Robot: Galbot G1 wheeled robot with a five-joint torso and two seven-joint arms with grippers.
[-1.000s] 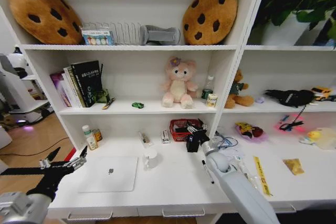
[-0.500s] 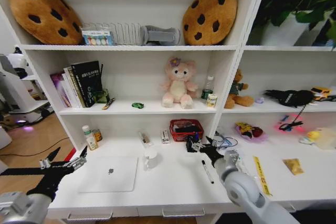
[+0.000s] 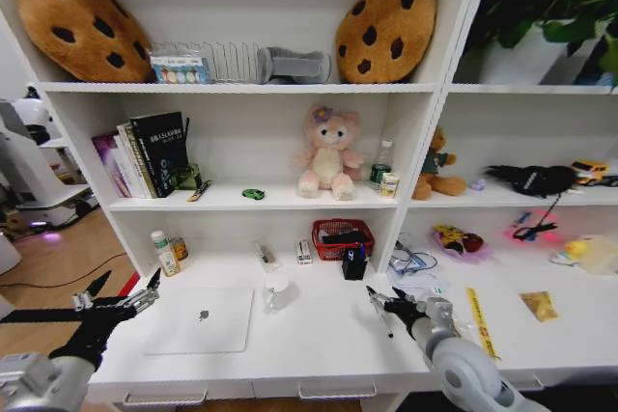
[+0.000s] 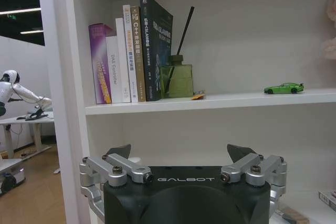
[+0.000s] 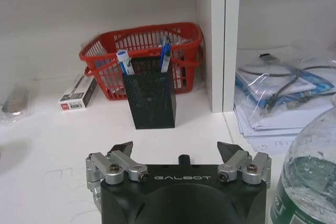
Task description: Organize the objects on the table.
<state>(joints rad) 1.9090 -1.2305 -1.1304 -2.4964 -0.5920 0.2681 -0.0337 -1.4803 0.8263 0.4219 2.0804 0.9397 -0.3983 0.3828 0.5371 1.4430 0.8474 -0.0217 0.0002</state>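
Right gripper (image 3: 386,298) is held spread and empty above the table (image 3: 328,335). A black pen (image 3: 378,315) is seen just beneath it, long axis toward the front edge. Left gripper (image 3: 121,298), spread, is parked beyond the left edge.

Matt black mesh pen holder (image 5: 152,98), red plastic basket (image 5: 144,51), smooth white table (image 3: 319,335).

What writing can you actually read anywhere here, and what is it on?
"GALBOT": on the black body of the left tool.
"GALBOT": on the black body of the right tool.
"DAS Controller": apparently, on the white book spine.
Other book spines, the small white box: too blurred.
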